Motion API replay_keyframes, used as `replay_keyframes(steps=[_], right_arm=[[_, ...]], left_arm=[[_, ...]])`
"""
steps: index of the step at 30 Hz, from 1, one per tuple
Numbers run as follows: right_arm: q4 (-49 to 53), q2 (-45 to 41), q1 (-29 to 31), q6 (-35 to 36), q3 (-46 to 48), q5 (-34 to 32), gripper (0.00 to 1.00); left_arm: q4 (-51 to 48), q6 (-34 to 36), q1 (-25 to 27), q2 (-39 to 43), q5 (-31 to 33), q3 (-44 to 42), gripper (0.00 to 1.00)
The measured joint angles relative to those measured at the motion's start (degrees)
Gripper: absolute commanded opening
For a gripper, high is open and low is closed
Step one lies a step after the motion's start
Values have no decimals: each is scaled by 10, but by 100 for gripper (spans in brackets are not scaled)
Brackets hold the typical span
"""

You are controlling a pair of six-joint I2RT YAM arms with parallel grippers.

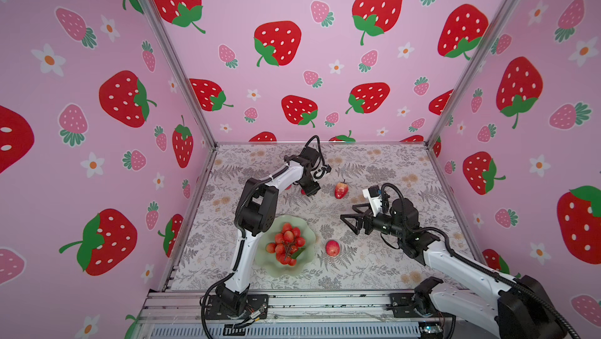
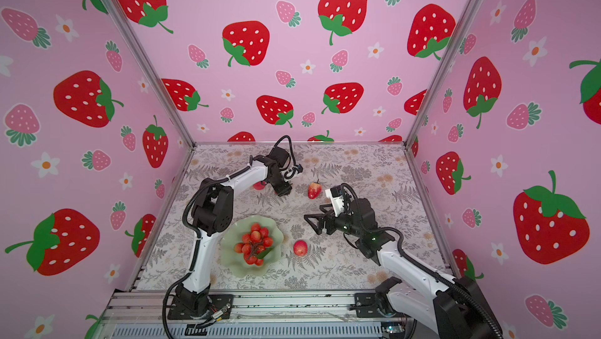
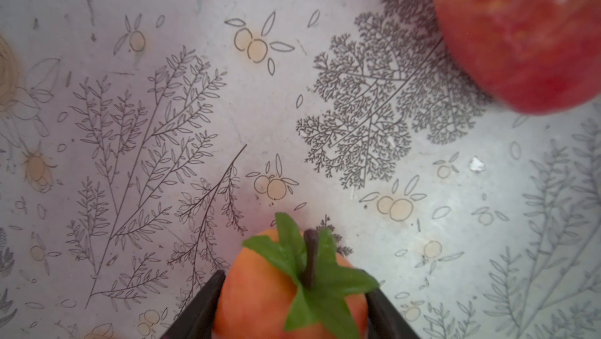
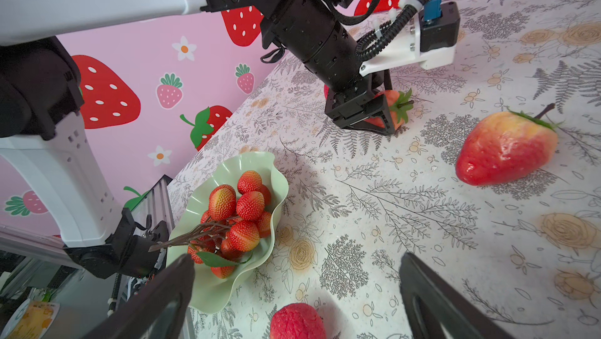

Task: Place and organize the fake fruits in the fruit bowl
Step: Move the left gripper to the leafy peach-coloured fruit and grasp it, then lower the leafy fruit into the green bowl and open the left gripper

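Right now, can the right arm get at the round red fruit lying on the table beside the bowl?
Probably yes. The right end effector stands open close by the round red fruit, with only bare table between them; the fruit bowl sits to one side, apart from it.

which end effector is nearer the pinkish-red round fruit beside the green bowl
Right: the right end effector hovers just behind the round fruit, the left end effector farther back on a small orange-red strawberry.
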State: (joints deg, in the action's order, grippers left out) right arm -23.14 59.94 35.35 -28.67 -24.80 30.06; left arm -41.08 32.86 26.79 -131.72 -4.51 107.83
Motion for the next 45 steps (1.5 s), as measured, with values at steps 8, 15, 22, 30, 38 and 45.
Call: replay_keyframes(steps=[8,15,22,30,38,45], right_arm=[[0,0,0,0,0,1,99],[-12,0,0,0,5,11,99],[6,0,41,40,-8,54,99],[-28,26,61,55,-16,104,99],[-51,97,71,60,-42,136,99],[-67,111,88,60,-59,141,99]], left_arm=[[4,-12,-1,7,-3,-6,52],[23,-64,-2,103,-11,-57,50],[78,-186,1,326,8,-251,49],[27,-349,31,542,70,-441,49],[-42,-534,52,683,149,-576,48],[-42,-640,57,684,197,-612,49]])
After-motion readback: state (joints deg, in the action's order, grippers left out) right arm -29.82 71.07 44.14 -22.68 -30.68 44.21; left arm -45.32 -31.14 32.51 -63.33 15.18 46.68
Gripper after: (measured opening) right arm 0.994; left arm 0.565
